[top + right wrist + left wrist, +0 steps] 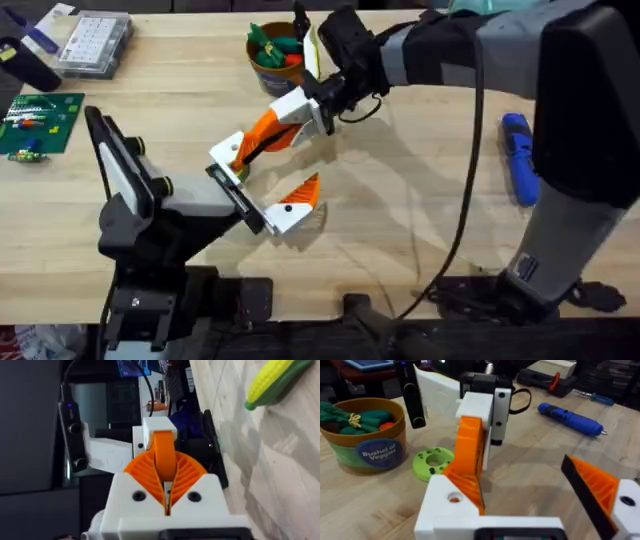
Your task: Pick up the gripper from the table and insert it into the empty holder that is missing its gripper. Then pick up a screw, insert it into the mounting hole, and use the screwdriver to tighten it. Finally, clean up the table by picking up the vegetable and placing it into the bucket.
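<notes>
My right gripper [308,108] [165,472] is shut on the tip end of the orange ribbed gripper [265,132] [468,455]. The gripper's white mounting block [447,507] sits at the holder's black jaw plate [235,192], with the mounting hole [454,496] facing up. The holder is my left gripper [297,155] [520,447], which stands open with one mounted orange finger [597,487]. The lime-green ring [434,462] lies beside the bucket [272,58] [365,435], which holds toy vegetables. At the right lies the blue screwdriver [518,158] [570,418]. The screw stands in the lime-green ring.
A clear compartment box [95,42] and a green circuit board [35,122] sit at the far left. A toy corn cob [272,380] lies away from the bucket. The right arm's cable [470,170] hangs over the middle of the table.
</notes>
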You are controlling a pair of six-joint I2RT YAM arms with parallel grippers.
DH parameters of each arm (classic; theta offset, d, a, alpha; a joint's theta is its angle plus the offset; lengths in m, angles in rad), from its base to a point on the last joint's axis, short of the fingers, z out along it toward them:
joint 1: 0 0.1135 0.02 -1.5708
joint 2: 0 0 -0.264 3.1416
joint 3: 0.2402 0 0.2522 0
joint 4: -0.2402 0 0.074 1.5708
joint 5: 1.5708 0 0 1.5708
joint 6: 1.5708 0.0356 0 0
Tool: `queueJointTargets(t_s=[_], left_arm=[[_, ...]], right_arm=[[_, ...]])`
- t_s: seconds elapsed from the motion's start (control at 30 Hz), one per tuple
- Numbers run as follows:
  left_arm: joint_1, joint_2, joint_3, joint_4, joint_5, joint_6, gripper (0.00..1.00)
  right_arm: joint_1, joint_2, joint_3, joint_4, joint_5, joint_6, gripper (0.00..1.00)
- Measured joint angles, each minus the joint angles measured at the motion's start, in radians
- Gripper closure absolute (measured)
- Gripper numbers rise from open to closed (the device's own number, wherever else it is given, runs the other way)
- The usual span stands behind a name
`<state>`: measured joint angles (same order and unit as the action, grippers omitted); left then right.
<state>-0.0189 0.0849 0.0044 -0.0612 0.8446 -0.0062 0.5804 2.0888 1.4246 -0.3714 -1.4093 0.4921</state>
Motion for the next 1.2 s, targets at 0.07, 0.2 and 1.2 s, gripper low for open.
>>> queueJointTargets(t_s=[0.07, 0.2, 1.2], left_arm=[[0.0, 0.0, 0.0, 0.0, 0.0, -0.006, 0.011], [0.0, 0.0, 0.0, -0.001, -0.001, -0.018, 0.011], [0.002, 0.009, 0.0, -0.001, -0.02, -0.044, 0.011]], right_arm=[[0.001, 0.0, 0.002, -0.017, 0.003, 0.009, 0.98], [0.005, -0.007, 0.001, -0.022, 0.025, 0.017, 0.98], [0.031, -0.137, -0.357, 0.81, 0.162, 0.479, 0.979]])
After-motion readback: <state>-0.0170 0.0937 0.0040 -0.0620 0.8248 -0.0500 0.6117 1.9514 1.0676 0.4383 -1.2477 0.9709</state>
